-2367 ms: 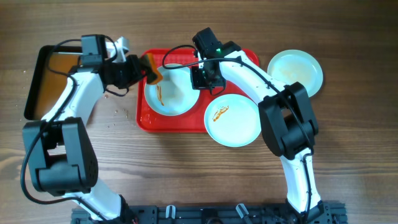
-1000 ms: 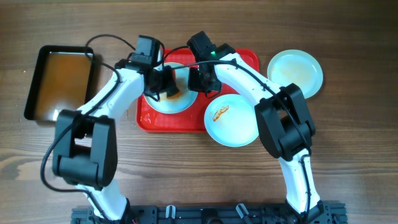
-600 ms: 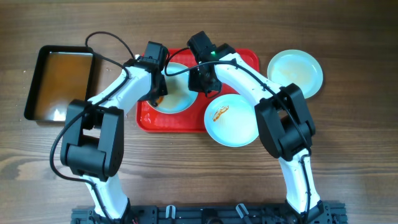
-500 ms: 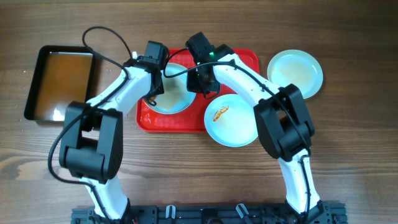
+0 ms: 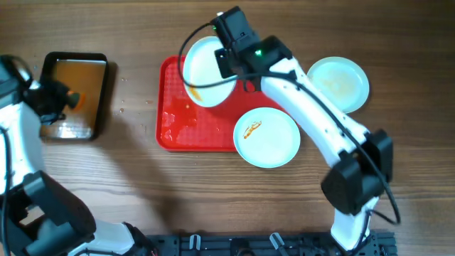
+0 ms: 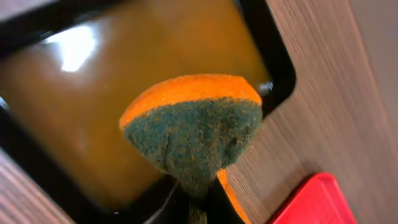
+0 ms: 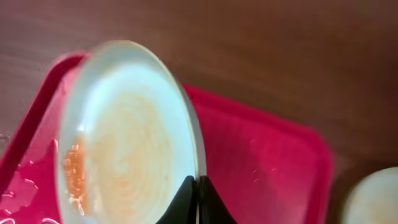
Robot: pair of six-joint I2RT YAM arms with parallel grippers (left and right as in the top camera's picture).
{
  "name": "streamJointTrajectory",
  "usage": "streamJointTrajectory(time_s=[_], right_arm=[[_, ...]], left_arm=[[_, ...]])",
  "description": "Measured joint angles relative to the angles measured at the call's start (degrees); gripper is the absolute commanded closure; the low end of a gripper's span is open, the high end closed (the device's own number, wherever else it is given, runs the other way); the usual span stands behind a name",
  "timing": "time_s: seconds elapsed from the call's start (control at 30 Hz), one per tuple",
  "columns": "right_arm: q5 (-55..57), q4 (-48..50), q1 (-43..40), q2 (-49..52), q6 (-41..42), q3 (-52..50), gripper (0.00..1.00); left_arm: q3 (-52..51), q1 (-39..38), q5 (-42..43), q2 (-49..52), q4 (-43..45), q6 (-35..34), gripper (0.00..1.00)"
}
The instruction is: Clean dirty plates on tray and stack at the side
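Sponge (image 6: pixel 193 134) green face: left-wrist and overhead; right gripper (image 7: pixel 195 194) pinches plate (image 7: pixel 124 137) rim.

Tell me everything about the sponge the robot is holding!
The sponge has a soft orange layer and a rough, dark green scrubbing side. The fingers of the left gripper pinch its lower end, so it is folded and bulges out into a rounded fan shape. It hangs above the black pan, near a corner, with the brownish liquid behind it. Only the fingers clearly touch it. It is not dipping into the liquid.
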Motion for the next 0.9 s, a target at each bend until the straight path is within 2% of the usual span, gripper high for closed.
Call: streamJointTrajectory(time_s=[0.1, 0.2, 0.27, 0.37, 0.43, 0.47, 0.6, 0.7, 0.83, 0.9], right_arm=[[15.5, 4.9, 7.3, -1.6, -7.8, 0.5, 0.96], [29.1, 11.8, 13.6, -1.5, -19.1, 0.5, 0.95], [34.2, 12.0, 16.1, -1.5, -22.9, 0.5, 0.86], [30.2, 3.8, 14.9, -1.4, -15.2, 0.8, 0.24], [16.7, 0.1, 9.7, -1.5, -7.7, 0.8, 0.23], [6.4, -0.1, 3.9, -1.0, -4.2, 0.8, 0.23], [-22.1, 0.7, -15.3, 5.0, 1.3, 0.9, 0.22], [-30.1, 0.1, -19.8, 13.2, 2.2, 0.8, 0.22], [-34.2, 0.9, -18.2, 19.2, 1.7, 0.8, 0.22], [-34.8, 2.1, -16.7, 19.6, 1.7, 0.8, 0.31]], left_arm=[[0.0, 3.7, 2.0, 0.0, -0.1, -0.4, 0.96], [0.0, 4.4, 2.6, 0.0, -0.1, -0.6, 0.96], [0.0, 4.4, 3.0, 0.0, -0.1, -0.6, 0.96], [0.0, 4.4, 3.2, 0.0, -0.1, -0.6, 0.96], [0.0, 4.4, 3.3, 0.0, -0.1, -0.6, 0.96], [0.0, 4.4, 3.5, 0.0, -0.1, -0.6, 0.96], [0.0, 4.4, 3.6, 0.0, -0.1, -0.6, 0.96], [0.0, 4.4, 3.6, 0.0, 0.2, -0.6, 0.96], [0.0, 4.4, 3.6, 0.0, 0.4, -0.6, 0.96], [0.0, 4.4, 3.6, 0.0, 0.4, -0.6, 0.96]])
